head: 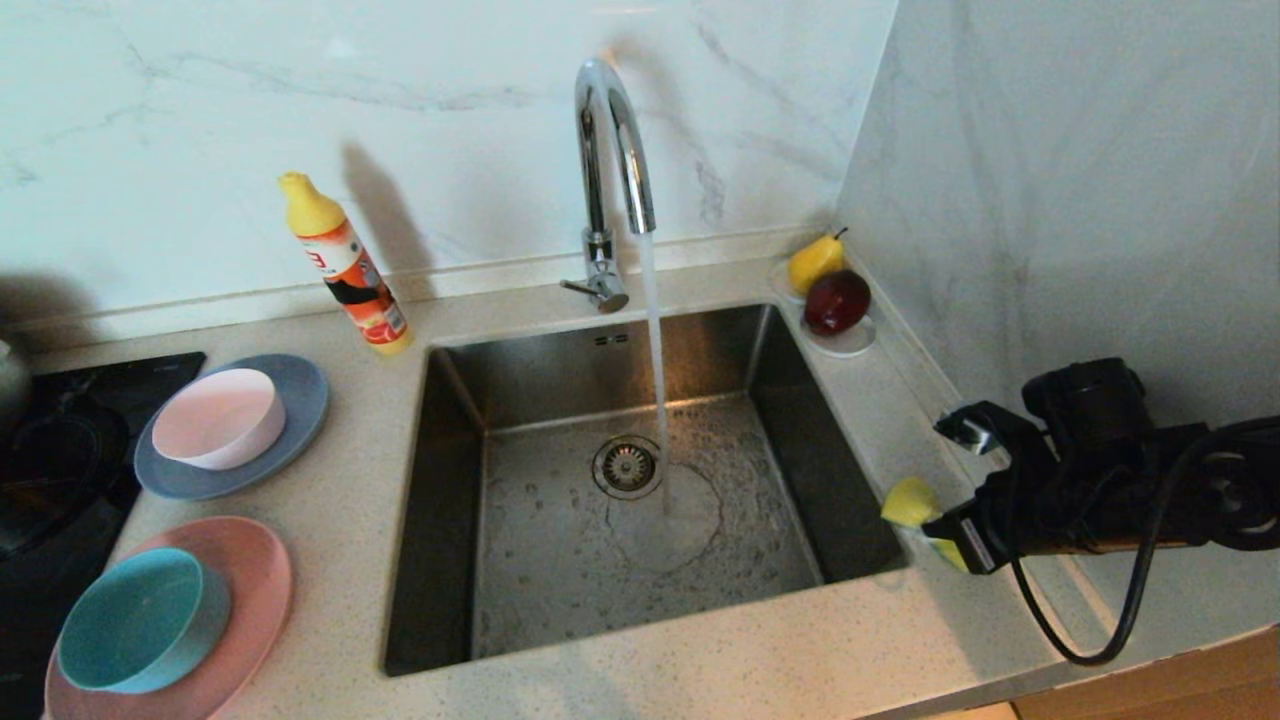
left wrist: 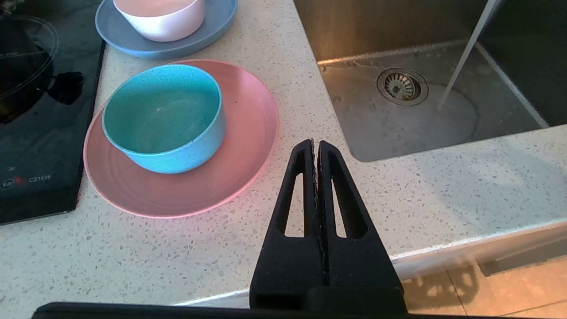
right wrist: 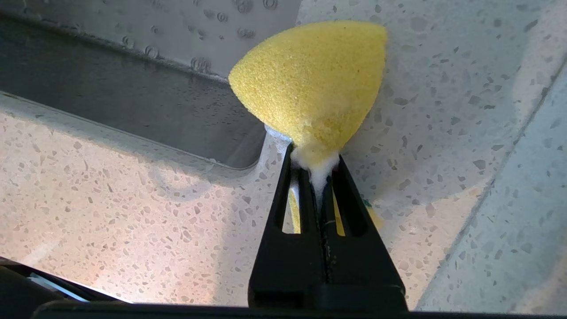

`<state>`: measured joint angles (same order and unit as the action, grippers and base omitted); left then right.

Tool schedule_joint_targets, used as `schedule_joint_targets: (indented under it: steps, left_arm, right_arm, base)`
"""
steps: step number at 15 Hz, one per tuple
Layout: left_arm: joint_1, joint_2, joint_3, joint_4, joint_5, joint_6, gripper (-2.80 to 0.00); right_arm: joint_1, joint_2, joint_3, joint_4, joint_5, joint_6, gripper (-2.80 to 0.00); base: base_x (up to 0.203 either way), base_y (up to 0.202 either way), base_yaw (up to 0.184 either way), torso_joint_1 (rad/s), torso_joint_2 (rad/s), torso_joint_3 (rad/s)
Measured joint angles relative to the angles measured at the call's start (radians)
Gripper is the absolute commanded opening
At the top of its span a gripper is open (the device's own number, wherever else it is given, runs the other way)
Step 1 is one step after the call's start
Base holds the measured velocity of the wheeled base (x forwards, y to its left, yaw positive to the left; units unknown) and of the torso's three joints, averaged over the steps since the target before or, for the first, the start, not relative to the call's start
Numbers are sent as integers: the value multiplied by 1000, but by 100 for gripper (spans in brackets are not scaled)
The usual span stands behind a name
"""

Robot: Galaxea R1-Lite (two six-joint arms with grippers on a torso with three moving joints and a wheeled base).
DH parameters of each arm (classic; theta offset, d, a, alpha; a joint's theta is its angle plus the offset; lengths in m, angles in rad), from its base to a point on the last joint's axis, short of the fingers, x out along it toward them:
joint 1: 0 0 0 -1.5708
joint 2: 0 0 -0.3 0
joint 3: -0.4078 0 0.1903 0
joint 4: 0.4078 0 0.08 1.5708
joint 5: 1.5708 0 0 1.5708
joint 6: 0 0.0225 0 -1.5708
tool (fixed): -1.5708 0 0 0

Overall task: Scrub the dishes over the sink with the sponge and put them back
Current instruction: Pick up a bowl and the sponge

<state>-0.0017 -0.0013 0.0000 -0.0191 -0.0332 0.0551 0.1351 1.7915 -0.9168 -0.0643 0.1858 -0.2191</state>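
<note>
The right gripper (right wrist: 315,170) clamps the yellow sponge (right wrist: 312,84) at the counter's edge on the right side of the sink (head: 560,560), its two black fingers pinched so tightly that the foam bulges into a rounded wedge beyond the tips and white suds squeeze out at the bite; a sliver of green scouring side shows just behind the fingers; the steel basin lies just beside the gripper, its floor wet and beaded under a thin stream of water from the chrome faucet (head: 612,150), which falls close to the round strainer drain (head: 627,466); across the sink from the sponge, well apart from it, the pale pink-white bowl (head: 218,418) sits in the blue-grey plate (head: 300,400) and the teal bowl (left wrist: 164,116), speckled and plain, sits in the pink plate (left wrist: 248,146); the left gripper (left wrist: 316,146) hangs clenched and empty above the speckled counter just beside the pink plate; the only legible writing is "C21EW" on the black cooktop (left wrist: 40,146) beyond that plate; the label on the orange detergent bottle (head: 348,270) cannot be read.
</note>
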Motion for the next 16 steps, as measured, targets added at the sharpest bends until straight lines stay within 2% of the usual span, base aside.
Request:
schedule_joint_targets:
  steps: [8,12,16]
  left_arm:
    - [0,0,0,0,0,0,-280]
    - [0,0,0,0,0,0,-280]
    - [0,0,0,0,0,0,-280]
  right_arm:
    - [-4,-45,0,8,-26,10,-280]
    - [0,-47,0,3,-131,126,-280]
    - [4,-35,-6,2,-159,175,-280]
  base:
    - [0,0,0,0,0,0]
    - [0,0,0,0,0,0]
    - [0,0,0,0,0,0]
